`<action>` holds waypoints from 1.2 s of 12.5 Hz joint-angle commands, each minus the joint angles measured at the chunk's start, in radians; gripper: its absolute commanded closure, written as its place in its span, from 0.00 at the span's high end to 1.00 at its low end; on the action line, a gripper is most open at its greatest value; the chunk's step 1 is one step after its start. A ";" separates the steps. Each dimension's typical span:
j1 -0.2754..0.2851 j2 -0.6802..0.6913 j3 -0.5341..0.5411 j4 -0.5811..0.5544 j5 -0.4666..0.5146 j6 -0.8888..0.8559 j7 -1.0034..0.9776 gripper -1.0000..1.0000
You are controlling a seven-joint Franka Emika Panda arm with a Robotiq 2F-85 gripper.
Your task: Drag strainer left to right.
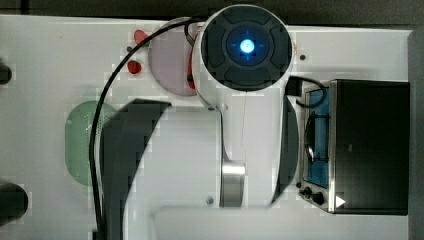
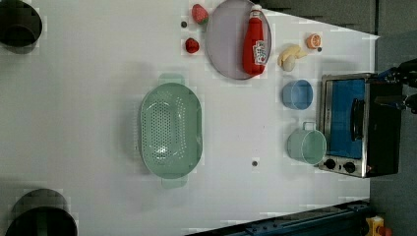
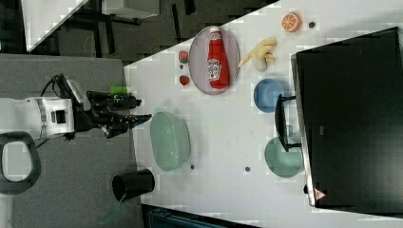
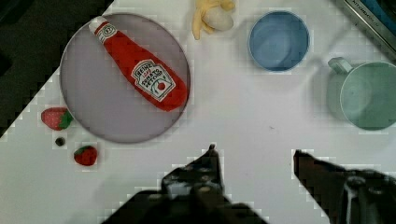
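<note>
1. Fingers [image 4: 254,156] spread apart, nothing between them. In the wrist view both dark tips hang over bare white counter [image 4: 243,121], not touching anything.
2. In the right view the gripper [image 3: 138,110] is well away from the strainer's [image 3: 169,141] rim, above the counter's edge. High up, no contact that I can see.
3. Strainer: pale mint-green oval, perforated, a tab at each end. In the left view it [image 2: 170,130] lies flat on open counter, well apart from everything else.
4. Landmark = strainer, left view:
   - purple plate [image 2: 231,44] with the ketchup bottle [image 2: 254,42] lying on it: up and to the right, apart
   - two strawberries [image 2: 192,45]: just beside the plate's edge, on the strainer's side
   - blue bowl [image 2: 297,94] and mint mug [image 2: 307,145]: off to the right, close to the toaster oven [image 2: 359,125]
   - banana [image 2: 289,56] and orange slice [image 2: 313,41]: beyond the plate, furthest from the strainer
5. In the top view the arm covers most of the scene; the strainer's [image 1: 80,142] far side pokes out past the dark arm link.
6. Step in hand, my read: pre-contact. Arm high and moving, strainer untouched, drag not started.
7. Next move calls for: come down onto the strainer, hook a finger inside the rim or pinch the wall, then pull it sideways, keeping it flat on the counter.
8. Watch: the open lane toward the bowl and mug is limited. Overshoot and the strainer shoves them into the oven. Light plastic, may tip if pulled from the rim top.
</note>
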 commanded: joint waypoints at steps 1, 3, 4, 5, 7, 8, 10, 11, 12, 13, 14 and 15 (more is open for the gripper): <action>0.016 -0.381 -0.058 -0.135 -0.027 -0.256 0.010 0.79; 0.022 -0.380 -0.050 -0.140 -0.024 -0.253 0.010 1.00; 0.028 -0.376 -0.033 -0.142 -0.015 -0.250 0.010 1.00; 0.038 -0.368 -0.005 -0.144 0.002 -0.247 0.010 1.00; 0.056 -0.336 0.080 -0.145 0.033 -0.223 0.012 1.00; 0.061 -0.313 0.133 -0.145 0.035 -0.196 0.028 1.00; 0.064 -0.252 0.249 -0.146 0.035 -0.123 0.111 1.00; 0.065 -0.215 0.307 -0.146 0.035 -0.083 0.183 1.00; 0.065 -0.174 0.363 -0.146 0.035 -0.040 0.280 1.00; 0.066 -0.130 0.415 -0.146 0.035 0.003 0.391 1.00; 0.066 -0.083 0.463 -0.146 0.035 0.048 0.511 1.00; 0.066 -0.033 0.507 -0.147 0.034 0.097 0.632 1.00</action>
